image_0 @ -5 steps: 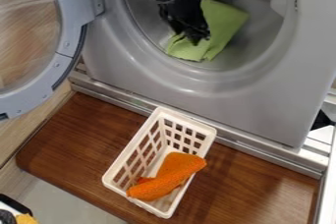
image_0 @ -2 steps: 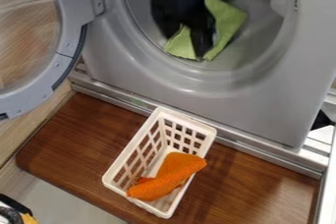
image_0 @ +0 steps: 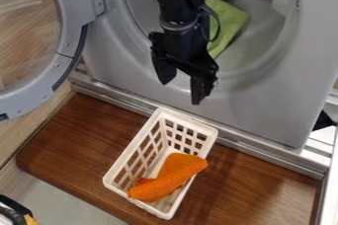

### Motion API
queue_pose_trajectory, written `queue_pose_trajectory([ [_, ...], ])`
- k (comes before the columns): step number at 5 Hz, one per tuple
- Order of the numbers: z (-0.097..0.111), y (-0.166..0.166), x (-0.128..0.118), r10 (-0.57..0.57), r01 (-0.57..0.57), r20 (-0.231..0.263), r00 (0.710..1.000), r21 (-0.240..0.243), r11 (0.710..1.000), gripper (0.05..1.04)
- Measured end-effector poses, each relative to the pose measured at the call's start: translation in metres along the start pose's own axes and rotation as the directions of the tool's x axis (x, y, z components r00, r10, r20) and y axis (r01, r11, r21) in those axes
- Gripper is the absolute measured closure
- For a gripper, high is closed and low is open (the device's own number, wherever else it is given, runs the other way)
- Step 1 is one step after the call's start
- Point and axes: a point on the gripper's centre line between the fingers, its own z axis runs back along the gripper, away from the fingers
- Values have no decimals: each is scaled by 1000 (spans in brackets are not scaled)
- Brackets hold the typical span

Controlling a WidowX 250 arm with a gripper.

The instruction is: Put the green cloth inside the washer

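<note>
Our hand has pulled back over the front rim, its fingers apart and empty — the green cloth lies inside the washer, so we judge the job done.

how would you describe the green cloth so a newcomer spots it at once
Find the grey washer with its round door swung open. Inside the drum, partly behind the black robot arm, lies the light green cloth. The orange cloth sits outside, in the white basket.
</note>
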Motion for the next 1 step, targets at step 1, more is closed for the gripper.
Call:
queue_pose_trajectory([
  [1, -5, 0, -2, -7, 7, -25, 1000, 22, 1000, 83],
])
